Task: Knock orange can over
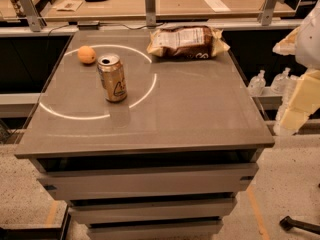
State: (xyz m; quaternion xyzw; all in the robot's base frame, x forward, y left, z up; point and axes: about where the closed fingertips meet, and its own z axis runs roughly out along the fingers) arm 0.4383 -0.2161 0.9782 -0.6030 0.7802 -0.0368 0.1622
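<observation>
The orange can (pixel 112 78) stands upright on the grey table top (pixel 200 114), left of centre, with its silver pull-tab top up and a dark triangular logo facing me. My arm shows at the right edge of the camera view as cream-coloured parts. The gripper (pixel 295 116) hangs there beside the table's right edge, well to the right of the can and apart from it. Nothing is seen held in it.
A small round orange fruit (pixel 86 54) lies just behind and left of the can. A crinkled brown-and-white snack bag (pixel 187 42) lies at the table's back edge. Plastic bottles (pixel 270 81) stand off the table's right side. A wooden counter (pixel 165 1) runs behind.
</observation>
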